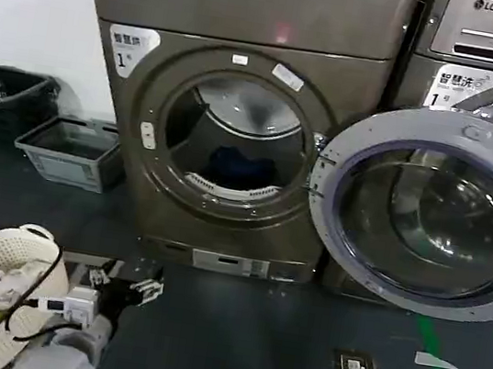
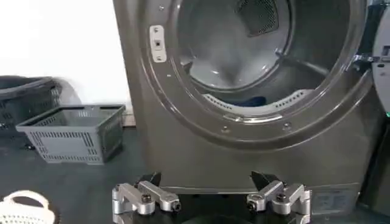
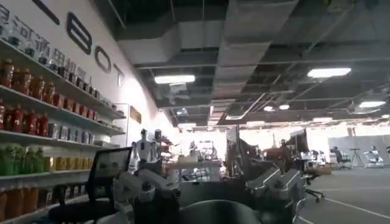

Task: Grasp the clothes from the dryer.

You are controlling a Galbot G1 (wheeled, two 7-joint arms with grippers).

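Deep inside the drum of the dryer [image 1: 236,127], behind its swung-open glass door [image 1: 428,212], the clothes [image 1: 235,166] lie as a small dark blue bundle on the drum floor. Low before the machine, beside a cream basket [image 1: 28,249], the left gripper [image 1: 129,289] hangs with fingers [image 2: 149,198] spread wide, holding nothing; the right gripper [image 3: 207,192] faces a room with shelves, likewise parted and empty

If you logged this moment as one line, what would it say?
door: open | clothes: in dryer drum | left gripper: open, low before dryer, empty | right gripper: open, facing room, idle
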